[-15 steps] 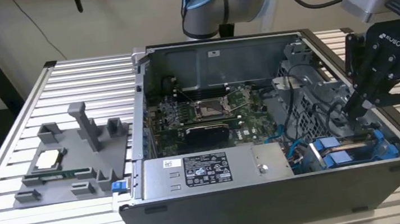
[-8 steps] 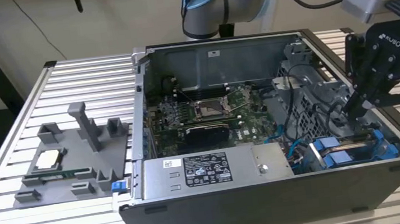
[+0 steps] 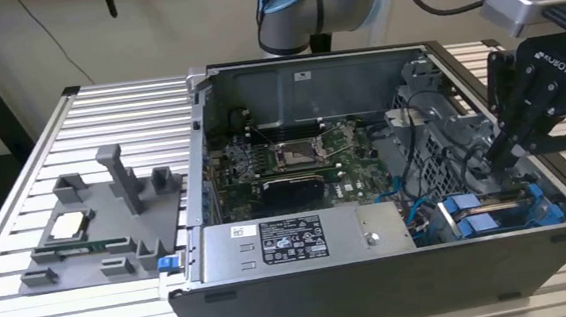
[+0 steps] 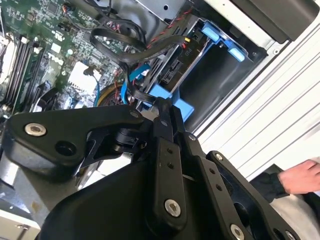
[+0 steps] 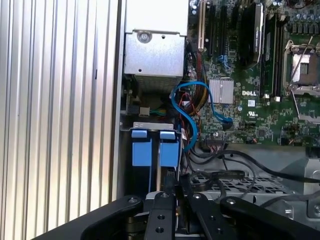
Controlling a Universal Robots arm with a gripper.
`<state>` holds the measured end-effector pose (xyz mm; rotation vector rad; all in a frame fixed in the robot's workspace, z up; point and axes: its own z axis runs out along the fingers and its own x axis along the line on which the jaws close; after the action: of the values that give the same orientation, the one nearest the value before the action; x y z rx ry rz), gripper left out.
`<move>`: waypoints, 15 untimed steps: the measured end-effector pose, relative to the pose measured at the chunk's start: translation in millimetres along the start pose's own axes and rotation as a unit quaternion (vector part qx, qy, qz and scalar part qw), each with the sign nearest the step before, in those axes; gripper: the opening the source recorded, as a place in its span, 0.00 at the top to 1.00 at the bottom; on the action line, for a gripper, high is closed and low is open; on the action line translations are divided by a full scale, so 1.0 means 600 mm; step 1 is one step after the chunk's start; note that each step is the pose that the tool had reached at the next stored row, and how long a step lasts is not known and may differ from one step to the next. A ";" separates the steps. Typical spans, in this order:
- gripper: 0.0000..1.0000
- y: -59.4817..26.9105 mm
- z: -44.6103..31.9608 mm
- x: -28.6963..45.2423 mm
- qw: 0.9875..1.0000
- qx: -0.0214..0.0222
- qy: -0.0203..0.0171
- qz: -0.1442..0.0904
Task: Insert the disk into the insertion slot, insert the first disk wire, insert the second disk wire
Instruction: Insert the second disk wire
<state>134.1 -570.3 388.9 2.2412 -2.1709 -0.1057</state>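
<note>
Here the gripper [image 3: 503, 151] reaches down into the open computer case [image 3: 405, 288] from the exterior view's right, fingers pinched together just above the blue-framed disk [image 3: 479, 220] seated in the insertion slot [image 3: 545, 212]; whether they pinch a wire, I cannot tell.

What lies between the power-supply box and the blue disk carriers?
In the first wrist view, looped blue cables and thin coloured wires lie between the power-supply box and the blue disk carriers.
</note>
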 end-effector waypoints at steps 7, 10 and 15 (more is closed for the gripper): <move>0.84 0.000 0.003 0.000 1.000 0.000 0.001 0.000; 0.84 0.000 0.004 0.000 1.000 0.000 0.001 0.000; 0.84 0.000 0.006 0.000 1.000 0.000 0.001 0.000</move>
<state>134.1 -570.3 385.4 2.2397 -2.1697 -0.1025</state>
